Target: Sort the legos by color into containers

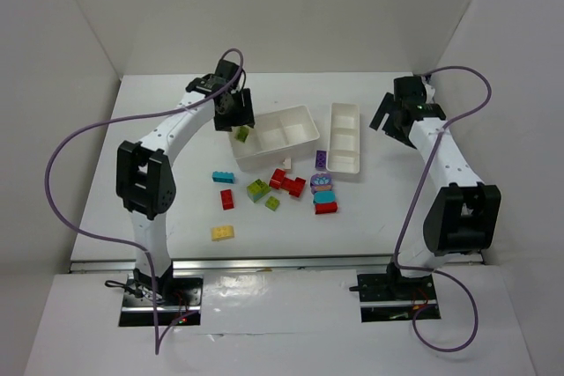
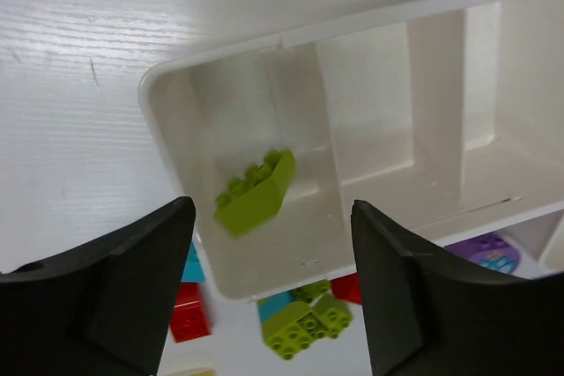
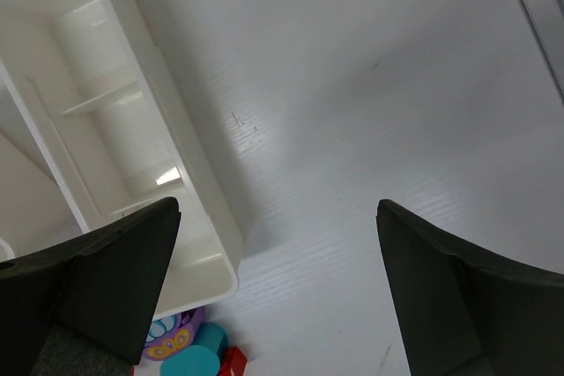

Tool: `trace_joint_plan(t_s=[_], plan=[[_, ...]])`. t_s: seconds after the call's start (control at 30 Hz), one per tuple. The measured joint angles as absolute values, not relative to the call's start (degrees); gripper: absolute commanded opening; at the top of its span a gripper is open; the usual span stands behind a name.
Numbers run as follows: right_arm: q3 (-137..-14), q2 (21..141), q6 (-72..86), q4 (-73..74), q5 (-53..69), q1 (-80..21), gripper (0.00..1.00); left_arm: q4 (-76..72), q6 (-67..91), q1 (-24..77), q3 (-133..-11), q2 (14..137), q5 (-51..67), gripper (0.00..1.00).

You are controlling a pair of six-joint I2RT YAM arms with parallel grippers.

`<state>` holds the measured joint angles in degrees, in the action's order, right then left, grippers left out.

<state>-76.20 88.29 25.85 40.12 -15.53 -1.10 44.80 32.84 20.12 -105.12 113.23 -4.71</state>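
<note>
Most legos (image 1: 287,182) lie loose on the table (image 1: 352,235) near us, unsorted. Past them, the left gripper (image 1: 234,117) hangs over the wide tray (image 1: 264,158), jaws apart and gripping nothing. The lime brick (image 2: 256,193) is dropping, tilted, into the end compartment, which we read as the green bin. The right gripper (image 1: 390,125) is spread wide and empty beside the narrow tray (image 1: 345,173), out of the way.

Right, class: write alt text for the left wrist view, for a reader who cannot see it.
A tilted lime brick is dropping into the end compartment of a white tray, seen between the two black fingers of the open pincer, which touch nothing. Green, red and purple bricks lie on the table outside the tray's near wall.
</note>
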Motion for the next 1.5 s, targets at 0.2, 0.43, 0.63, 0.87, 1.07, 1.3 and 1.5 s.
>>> trace_joint_plan(t_s=[0.2, 0.43, 0.63, 0.87, 1.07, 1.3, 1.5], plan=[[-76.6, 87.9, 25.9, 40.9, -15.9, -1.1, 1.00, 45.6, 33.0, 20.4, -105.2, 113.5, -5.2, 0.93], [-76.6, 87.9, 25.9, 41.4, -16.0, -1.1, 1.00, 48.5, 33.6, 19.1, -100.7, 106.2, -6.6, 0.86], [-74.8, 87.2, 25.9, 40.8, -15.7, -1.1, 1.00, 57.0, 41.4, 3.8, -82.0, 86.8, -10.2, 0.91], [-72.6, 87.1, 25.8, 39.8, -14.2, -1.1, 1.00, 64.4, 51.0, -8.0, -65.8, 80.3, -10.3, 0.96], [-72.3, 88.4, 24.9, 39.2, -14.1, -1.1, 1.00, 65.0, 53.2, -14.3, -61.3, 82.6, -8.7, 0.97], [-70.8, 89.8, 24.3, 37.4, -14.1, -1.1, 1.00, 60.5, 52.7, -17.6, -58.4, 87.8, -8.6, 0.96], [-70.4, 90.2, 24.3, 37.2, -14.3, -1.1, 1.00, 55.2, 52.7, -18.0, -55.6, 90.9, -8.3, 0.94]])
